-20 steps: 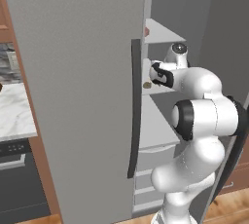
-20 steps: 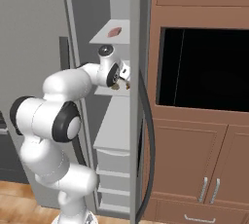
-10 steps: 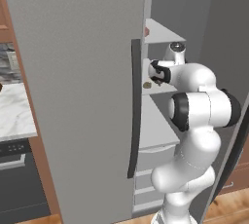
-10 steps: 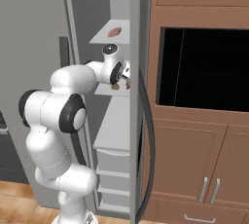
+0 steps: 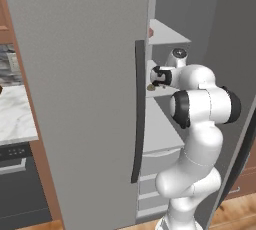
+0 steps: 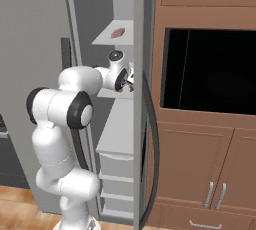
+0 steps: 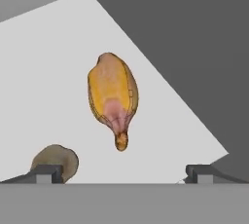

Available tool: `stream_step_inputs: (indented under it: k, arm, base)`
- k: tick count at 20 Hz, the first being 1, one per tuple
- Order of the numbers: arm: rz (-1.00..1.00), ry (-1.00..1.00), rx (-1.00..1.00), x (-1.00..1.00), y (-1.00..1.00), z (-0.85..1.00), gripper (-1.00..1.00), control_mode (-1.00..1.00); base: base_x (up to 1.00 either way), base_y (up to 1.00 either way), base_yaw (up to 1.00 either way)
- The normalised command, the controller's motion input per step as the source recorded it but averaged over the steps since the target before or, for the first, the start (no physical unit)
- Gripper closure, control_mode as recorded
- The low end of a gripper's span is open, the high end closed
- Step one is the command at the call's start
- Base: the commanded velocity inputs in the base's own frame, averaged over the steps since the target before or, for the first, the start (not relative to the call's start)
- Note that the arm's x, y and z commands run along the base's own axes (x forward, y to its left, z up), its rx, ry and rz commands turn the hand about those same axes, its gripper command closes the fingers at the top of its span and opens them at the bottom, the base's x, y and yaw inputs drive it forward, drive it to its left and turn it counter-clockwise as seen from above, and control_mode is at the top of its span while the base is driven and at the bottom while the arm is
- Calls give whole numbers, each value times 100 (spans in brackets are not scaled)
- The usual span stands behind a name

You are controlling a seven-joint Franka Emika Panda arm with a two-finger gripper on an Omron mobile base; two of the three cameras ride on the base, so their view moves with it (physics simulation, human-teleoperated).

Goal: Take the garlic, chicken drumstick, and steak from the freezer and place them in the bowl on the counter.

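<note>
1. Here, hand view: chicken drumstick [image 7: 113, 96] lies on the white freezer shelf [image 7: 48, 72]; garlic [image 7: 56, 162] by the left fingertip [image 7: 47, 173].
2. Right base view: steak [image 6: 118, 33] on the upper shelf [image 6: 107, 36].
3. Arm reaches into the freezer [image 5: 80, 74]; end effector [image 7: 124, 173] wide open, holding nothing, short of the drumstick.

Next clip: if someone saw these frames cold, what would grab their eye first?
Probably the white arm reaching into the open freezer, its open gripper hovering over a white shelf. In the hand view the golden chicken drumstick lies in the middle of that shelf, with the beige garlic beside one finger tip. On the shelf above, the right base view shows the reddish steak.
</note>
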Motion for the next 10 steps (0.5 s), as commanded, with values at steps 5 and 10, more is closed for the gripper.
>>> stream_step_inputs:
  k: [5,10]
  arm:
    - [0,0,0,46,-1,-12,-100,-100]
    - [0,0,0,35,-12,-6,-100,-100]
  base:
    - [0,0,0]
    - [0,0,0]
